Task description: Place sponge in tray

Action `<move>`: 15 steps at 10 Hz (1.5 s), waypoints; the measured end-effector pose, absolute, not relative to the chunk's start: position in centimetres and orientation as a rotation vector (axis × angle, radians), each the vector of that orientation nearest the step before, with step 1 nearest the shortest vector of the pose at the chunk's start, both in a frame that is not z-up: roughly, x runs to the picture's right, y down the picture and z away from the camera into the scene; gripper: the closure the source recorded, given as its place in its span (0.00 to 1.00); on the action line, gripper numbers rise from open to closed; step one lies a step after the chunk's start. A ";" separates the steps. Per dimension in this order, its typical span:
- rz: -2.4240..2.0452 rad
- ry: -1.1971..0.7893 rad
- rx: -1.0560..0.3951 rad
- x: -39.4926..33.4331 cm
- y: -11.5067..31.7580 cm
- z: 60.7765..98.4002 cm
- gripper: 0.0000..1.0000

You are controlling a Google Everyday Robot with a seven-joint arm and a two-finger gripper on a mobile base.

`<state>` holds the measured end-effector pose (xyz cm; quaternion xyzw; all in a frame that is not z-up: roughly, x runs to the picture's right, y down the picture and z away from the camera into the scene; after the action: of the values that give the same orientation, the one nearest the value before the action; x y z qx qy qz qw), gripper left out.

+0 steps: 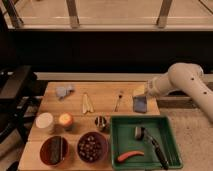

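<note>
The blue sponge [140,104] hangs from my gripper [142,94], which is shut on its top edge. It is held well above the wooden table's right end, a little beyond the far rim of the green tray [170,131]. The tray sits at the table's front right. My pale arm [182,80] reaches in from the right.
The tray holds a black-handled brush [150,142] and a red chili [130,156]. On the table [107,107] are a fork [119,100], a yellow peel [87,102], a grey-blue cloth [64,91], a white cup [45,121], an orange [65,119], a small metal cup [101,122] and two dark bowls [92,146].
</note>
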<state>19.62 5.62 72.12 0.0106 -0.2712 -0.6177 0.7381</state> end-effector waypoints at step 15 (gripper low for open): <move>-1.301 -0.776 -0.143 14.2 17.8 76.7 0.38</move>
<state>14.17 17.83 76.70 -0.0648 -0.3517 -0.5893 0.7244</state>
